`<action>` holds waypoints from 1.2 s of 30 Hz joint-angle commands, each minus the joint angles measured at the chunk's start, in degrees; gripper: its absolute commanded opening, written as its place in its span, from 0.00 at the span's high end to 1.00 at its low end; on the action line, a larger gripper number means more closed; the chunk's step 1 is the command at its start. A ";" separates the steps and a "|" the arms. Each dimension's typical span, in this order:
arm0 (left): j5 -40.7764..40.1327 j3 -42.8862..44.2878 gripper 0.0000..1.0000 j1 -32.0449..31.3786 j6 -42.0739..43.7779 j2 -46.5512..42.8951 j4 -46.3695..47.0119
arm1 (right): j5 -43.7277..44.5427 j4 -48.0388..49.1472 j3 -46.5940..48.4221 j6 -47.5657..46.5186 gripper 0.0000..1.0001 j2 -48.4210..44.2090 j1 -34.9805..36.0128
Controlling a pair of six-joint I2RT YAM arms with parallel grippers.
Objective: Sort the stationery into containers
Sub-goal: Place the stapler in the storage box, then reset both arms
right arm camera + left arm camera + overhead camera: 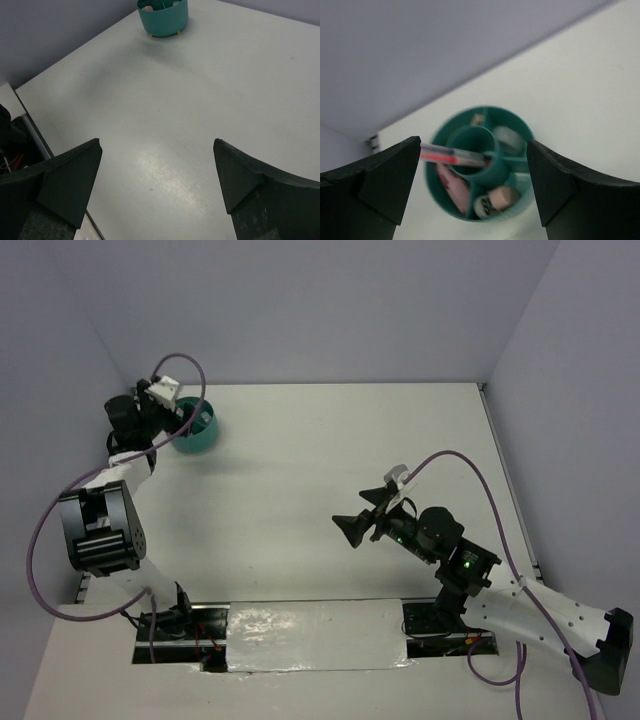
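Observation:
The teal cup (517,165) stands right below my left gripper (474,150), which is open wide with a finger on each side of it. A pink and dark pen (455,156) lies slanted across the rim of the central well (495,172), blurred, its left end by the left finger (390,175). The outer compartments hold a pink oblong piece (451,186), a tan block (504,197), a clear ring (508,137) and a small tan bit (478,119). From above, the cup (205,435) sits far left under the left gripper (178,425). My right gripper (352,528) hovers open over mid-table.
The right wrist view has the cup (162,17) far ahead across bare white table (200,90), with the right gripper (156,145) holding nothing. The back wall runs close behind the cup. A foil-covered strip (310,635) lies between the arm bases at the near edge.

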 commanded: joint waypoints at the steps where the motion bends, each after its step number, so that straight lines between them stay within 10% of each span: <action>1: -12.87 9.37 0.01 0.36 -16.69 -6.22 1.95 | 2.43 0.50 2.26 -0.60 0.00 0.56 -0.30; 9: -25.77 33.94 0.01 0.54 -43.33 -11.92 -40.17 | 18.59 -14.39 12.44 3.00 0.00 1.71 -0.30; 22: -38.01 -2.06 0.01 -3.68 -41.69 -62.54 -58.30 | 36.54 -56.09 45.31 10.39 0.00 0.39 -0.21; 36: -49.68 -5.00 0.01 -13.96 -44.32 -81.37 -69.90 | 37.59 -66.21 44.89 14.78 0.00 -7.26 -0.12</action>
